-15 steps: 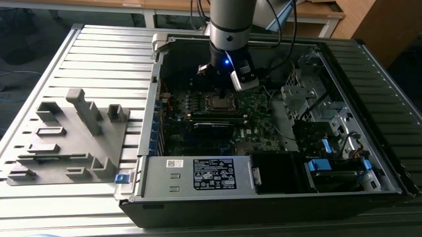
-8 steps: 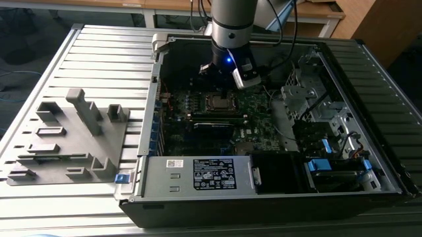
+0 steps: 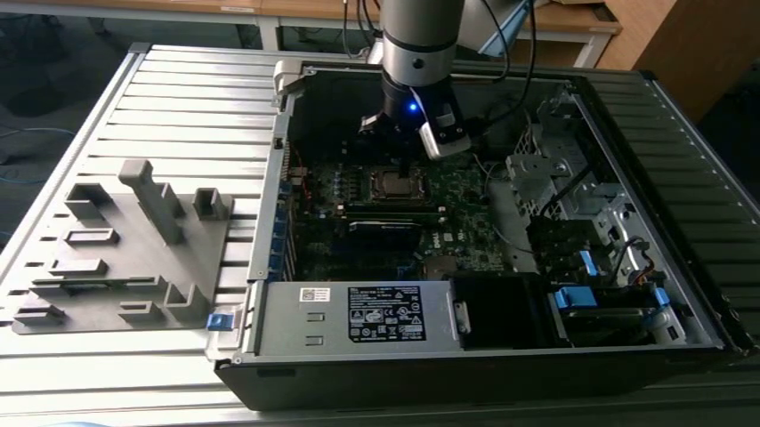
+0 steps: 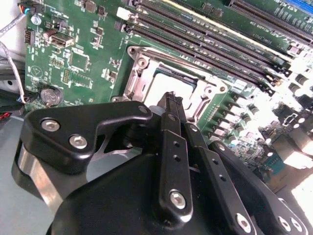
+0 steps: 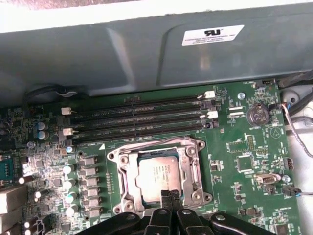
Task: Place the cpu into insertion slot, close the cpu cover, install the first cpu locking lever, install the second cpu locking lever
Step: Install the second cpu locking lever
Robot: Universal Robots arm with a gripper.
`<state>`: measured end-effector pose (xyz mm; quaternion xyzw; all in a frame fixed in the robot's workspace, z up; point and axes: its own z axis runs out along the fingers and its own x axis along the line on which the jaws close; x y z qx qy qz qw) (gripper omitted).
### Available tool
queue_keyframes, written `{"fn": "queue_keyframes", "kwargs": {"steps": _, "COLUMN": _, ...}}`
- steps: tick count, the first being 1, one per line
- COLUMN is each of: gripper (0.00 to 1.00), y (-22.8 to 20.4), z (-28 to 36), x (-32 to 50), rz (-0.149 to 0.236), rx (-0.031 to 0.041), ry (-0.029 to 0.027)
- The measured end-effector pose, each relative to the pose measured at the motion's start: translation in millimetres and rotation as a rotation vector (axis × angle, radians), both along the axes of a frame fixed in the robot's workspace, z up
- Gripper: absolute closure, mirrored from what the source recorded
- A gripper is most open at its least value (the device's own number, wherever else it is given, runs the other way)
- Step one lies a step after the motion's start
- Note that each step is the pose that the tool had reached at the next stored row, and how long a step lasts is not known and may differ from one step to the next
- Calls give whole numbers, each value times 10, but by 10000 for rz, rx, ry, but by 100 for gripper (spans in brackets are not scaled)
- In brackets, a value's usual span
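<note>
A: Start wide. What carries everything?

B: A slatted grey bench (image 3: 178, 98). On it lies an open computer case (image 3: 475, 356), and on the exterior view's left a grey fixture block (image 3: 131, 258). Inside the case the green motherboard (image 5: 244, 142) lies flat, with the long memory slots (image 5: 137, 120) running beside the socket.

A: And the arm?

B: It reaches down into the case. The gripper (image 5: 169, 198) hovers low over one edge of the insertion slot (image 5: 195, 183); in both wrist views its fingers (image 4: 172, 115) look pressed together, with nothing between them.

A: Where is the cpu?

B: The cpu (image 5: 159, 176) sits in the insertion slot already, silver top up. The cpu cover (image 5: 126, 166) appears to lie down around it, its cut-out framing the chip. A thin wire lever (image 5: 146, 143) runs along the memory-slot side of the frame; whether it is latched I cannot tell.

A: How would these parts handle?

B: I judge the chip light, stiff and fragile underneath, best left seated and touched only at its edges. The cover is thin, stiff sheet metal on a hinge, so it swings rather than lifts. The levers look like springy steel wire: slippery and narrow, best pushed near the free end, where closed fingertips can press down and sideways under the catch
</note>
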<state>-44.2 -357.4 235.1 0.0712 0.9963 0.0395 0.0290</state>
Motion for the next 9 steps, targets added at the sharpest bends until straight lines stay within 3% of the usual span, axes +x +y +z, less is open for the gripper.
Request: {"fn": "queue_keyframes", "kwargs": {"steps": 9, "gripper": 89, "y": 35, "z": -2, "x": 0, "rz": -1, "rx": -2, "ry": 1}}
